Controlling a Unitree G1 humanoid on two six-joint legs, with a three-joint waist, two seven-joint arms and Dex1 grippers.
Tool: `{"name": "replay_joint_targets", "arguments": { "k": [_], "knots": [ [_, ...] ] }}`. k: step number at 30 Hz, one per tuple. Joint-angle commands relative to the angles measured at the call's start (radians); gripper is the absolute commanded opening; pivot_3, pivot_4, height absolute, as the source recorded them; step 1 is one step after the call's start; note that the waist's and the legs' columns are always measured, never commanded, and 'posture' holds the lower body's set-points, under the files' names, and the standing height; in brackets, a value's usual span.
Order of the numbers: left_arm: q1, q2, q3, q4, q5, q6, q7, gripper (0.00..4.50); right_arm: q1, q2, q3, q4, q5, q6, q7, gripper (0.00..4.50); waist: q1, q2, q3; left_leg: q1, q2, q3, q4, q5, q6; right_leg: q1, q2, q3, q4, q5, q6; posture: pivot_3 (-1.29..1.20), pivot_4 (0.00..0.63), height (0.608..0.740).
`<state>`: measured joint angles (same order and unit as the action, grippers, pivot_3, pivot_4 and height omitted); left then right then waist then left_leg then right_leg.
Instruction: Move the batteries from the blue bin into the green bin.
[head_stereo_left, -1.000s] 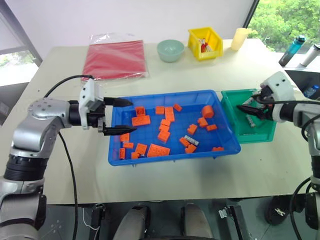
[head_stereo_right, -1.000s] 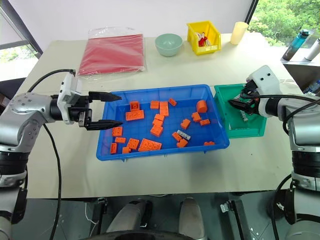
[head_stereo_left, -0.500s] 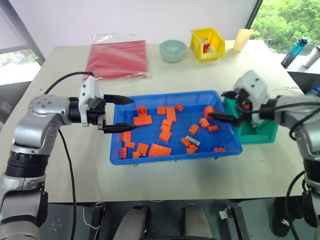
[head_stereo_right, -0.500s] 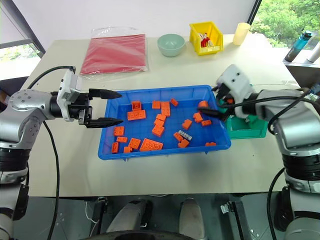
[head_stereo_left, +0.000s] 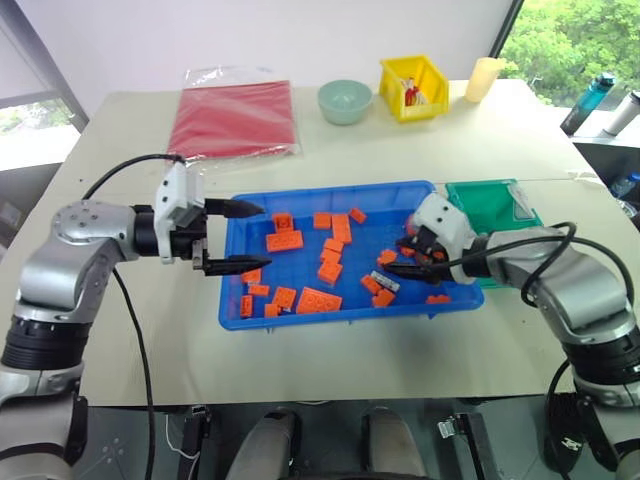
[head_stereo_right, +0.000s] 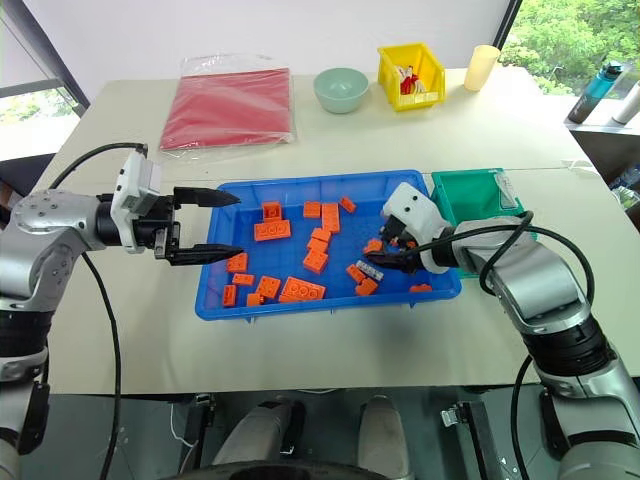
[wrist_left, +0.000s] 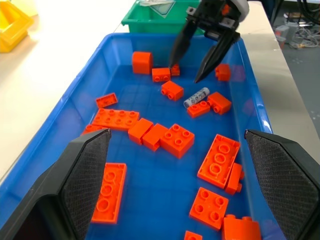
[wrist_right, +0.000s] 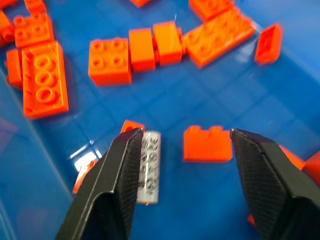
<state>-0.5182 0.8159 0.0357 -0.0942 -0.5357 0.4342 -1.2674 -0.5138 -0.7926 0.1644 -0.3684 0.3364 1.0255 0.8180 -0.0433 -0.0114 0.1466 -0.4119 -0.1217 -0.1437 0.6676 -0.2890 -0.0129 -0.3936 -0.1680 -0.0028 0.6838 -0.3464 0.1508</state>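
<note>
In the blue bin (head_stereo_left: 300, 321), the last battery (wrist_left: 196, 97) lies just below the right gripper (wrist_left: 194, 73), partly open and empty, its long axis parallel to the fingers (left gripper (head_stereo_left: 240, 236) wide open, empty, well apart)

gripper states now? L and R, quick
Left gripper: open, empty, at the blue bin's edge.
Right gripper: open, empty, over a battery.
</note>
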Motion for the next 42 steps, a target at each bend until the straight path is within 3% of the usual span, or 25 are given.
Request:
{"name": "replay_joint_targets", "arguments": {
  "k": [1,3,17,31,32,34,35,37,42],
  "knots": [
    [-0.006,0.017,0.041,-0.032,-0.018,0.002,0.006,4.50,0.001,0.012,-0.007,-0.026,0.016,-0.006,-0.006,2.47,-0.001,0.000,0.000,0.000,0.000,0.000,0.000,0.000,0.000,0.000,0.000,0.000,0.000,0.000,0.000,0.00,0.150,0.717],
    [-0.006,0.018,0.040,-0.029,-0.017,0.000,0.006,4.50,0.006,0.016,0.006,-0.030,0.006,-0.005,-0.020,1.93,-0.001,0.000,0.000,0.000,0.000,0.000,0.000,0.000,0.000,0.000,0.000,0.000,0.000,0.000,0.000,0.00,0.150,0.717],
    [-0.035,0.008,0.027,0.005,-0.004,-0.021,0.002,4.50,0.020,-0.006,0.038,0.000,-0.005,-0.026,-0.014,1.93,0.000,0.000,0.000,0.000,0.000,0.000,0.000,0.000,0.000,0.000,0.000,0.000,0.000,0.000,0.000,0.00,0.150,0.717],
    [-0.031,0.005,0.023,-0.005,-0.007,-0.023,-0.003,4.50,-0.027,-0.024,0.156,0.164,-0.106,-0.166,0.073,1.93,-0.001,0.000,0.000,0.000,0.000,0.000,0.000,0.000,0.000,0.000,0.000,0.000,0.000,0.000,0.000,0.00,0.150,0.717],
    [-0.028,0.004,0.024,-0.008,-0.007,-0.024,0.000,4.50,-0.030,-0.016,0.154,0.170,-0.109,-0.174,0.073,1.51,-0.001,0.000,0.000,0.000,0.000,0.000,0.000,0.000,0.000,0.000,0.000,0.000,0.000,0.000,0.000,0.00,0.150,0.717],
    [-0.021,0.004,0.027,-0.015,-0.008,-0.024,0.003,4.50,-0.035,-0.010,0.145,0.164,-0.106,-0.177,0.081,1.26,-0.001,0.000,0.000,0.000,0.000,0.000,0.000,0.000,0.000,0.000,0.000,0.000,0.000,0.000,0.000,0.00,0.150,0.717],
    [-0.018,0.004,0.027,-0.018,-0.009,-0.024,0.004,4.50,-0.038,-0.010,0.131,0.152,-0.096,-0.170,0.085,0.64,0.000,0.000,0.000,0.000,0.000,0.000,0.000,0.000,0.000,0.000,0.000,0.000,0.000,0.000,0.000,0.00,0.150,0.717],
    [-0.013,0.005,0.029,-0.022,-0.009,-0.025,0.004,4.50,-0.042,-0.016,0.103,0.128,-0.075,-0.147,0.093,0.06,-0.001,0.000,0.000,0.000,0.000,0.000,0.000,0.000,0.000,0.000,0.000,0.000,0.000,0.000,0.000,0.00,0.150,0.717],
    [-0.002,0.006,0.031,-0.024,-0.010,-0.028,0.003,4.50,-0.094,-0.064,-0.106,0.071,0.067,-0.005,0.126,0.06,0.000,0.000,0.000,0.000,0.000,0.000,0.000,0.000,0.000,0.000,0.000,0.000,0.000,0.000,0.000,0.00,0.150,0.717]
  ]
}}
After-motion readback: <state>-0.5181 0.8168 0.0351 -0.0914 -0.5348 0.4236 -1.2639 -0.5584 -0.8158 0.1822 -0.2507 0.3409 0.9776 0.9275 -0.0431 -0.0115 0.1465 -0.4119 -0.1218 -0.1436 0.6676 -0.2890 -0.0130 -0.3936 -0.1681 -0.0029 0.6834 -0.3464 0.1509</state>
